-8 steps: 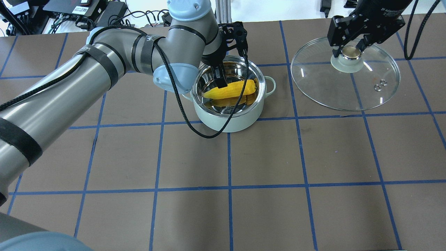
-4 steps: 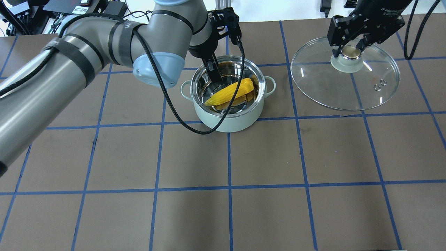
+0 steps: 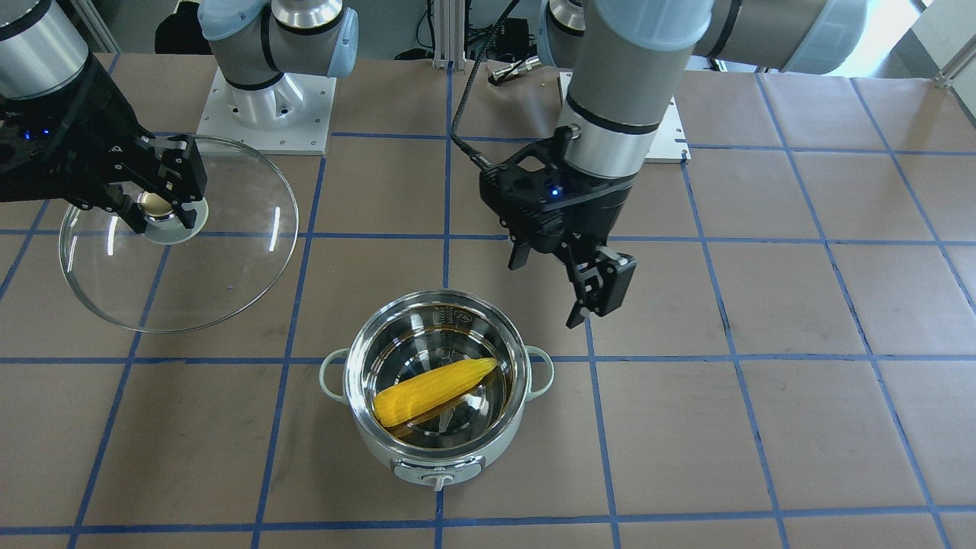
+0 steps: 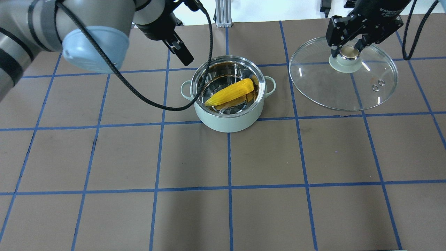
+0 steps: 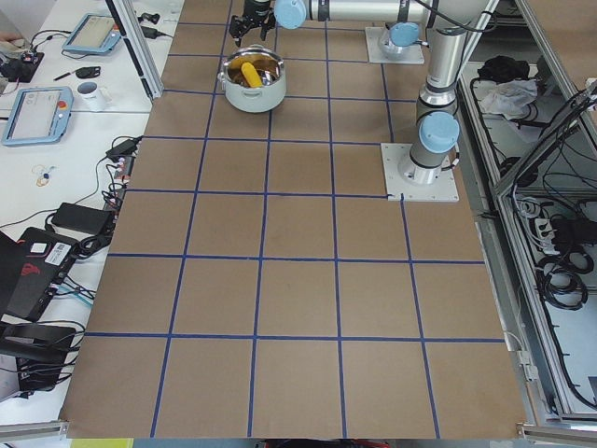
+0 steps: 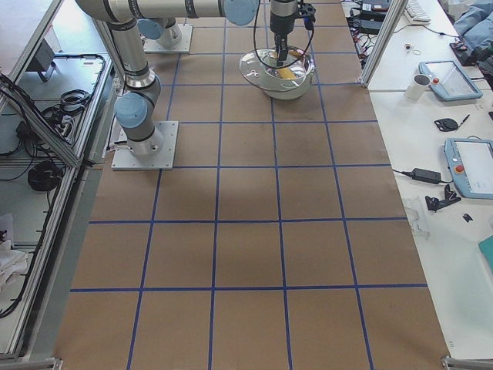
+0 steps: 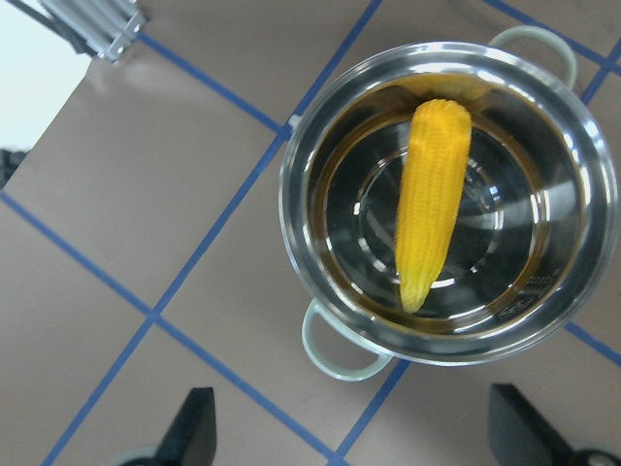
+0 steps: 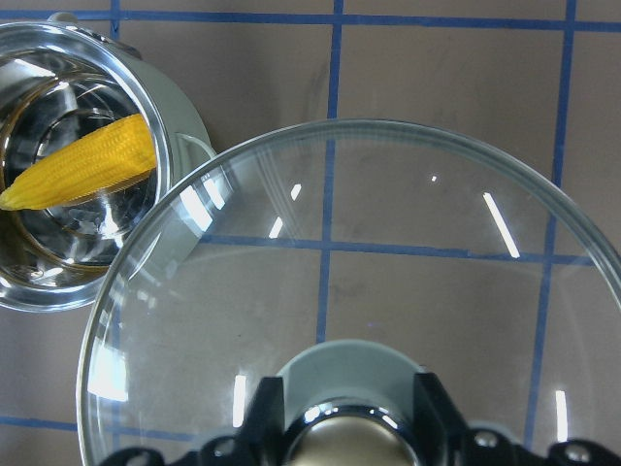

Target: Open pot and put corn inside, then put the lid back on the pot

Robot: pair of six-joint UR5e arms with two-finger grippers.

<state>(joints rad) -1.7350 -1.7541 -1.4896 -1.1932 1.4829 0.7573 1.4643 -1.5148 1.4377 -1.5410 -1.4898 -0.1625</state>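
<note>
The mint-green pot [image 4: 226,122] stands open at the table's middle back. The yellow corn [image 4: 230,92] lies slanted on its steel bottom, also clear in the left wrist view [image 7: 432,194] and the front view [image 3: 435,390]. My left gripper [image 3: 543,295] is open and empty, raised above the table beside the pot on the robot's left. Its fingers [image 7: 194,432] frame the bottom of the wrist view. My right gripper [image 4: 347,48] is shut on the knob of the glass lid [image 4: 334,92], to the pot's right. In the right wrist view the lid [image 8: 388,223] overlaps the pot's handle.
The left arm's black cable [image 4: 163,107] hangs in a loop beside the pot's left handle. The arm bases [image 3: 267,107] are bolted at the table's robot side. An aluminium post [image 4: 221,14] stands behind the pot. Blue tape lines grid the brown table.
My left gripper has let go of the corn, risen out of the pot and drawn back to the left. The corn now rests in the pot. The lid has shifted slightly left.
</note>
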